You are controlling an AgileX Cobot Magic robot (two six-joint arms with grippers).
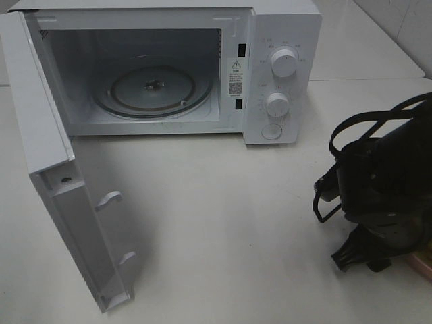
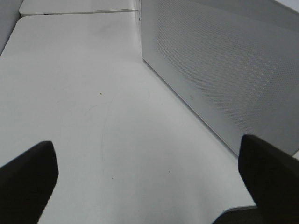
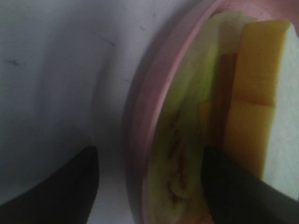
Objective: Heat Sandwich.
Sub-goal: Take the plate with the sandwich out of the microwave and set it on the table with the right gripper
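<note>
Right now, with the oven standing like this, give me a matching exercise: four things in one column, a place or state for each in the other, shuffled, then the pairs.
Things:
1. microwave door
2. glass turntable
3. sandwich
4. left gripper

Places or states:
A. on the pink plate
B. swung wide open
C. open, over bare table
D. inside the oven, nothing on it

Pairs: 1-B, 2-D, 3-A, 4-C

A bare test bench rather than a kitchen: white microwave and a sandwich on a pink plate on plain white tabletop
</note>
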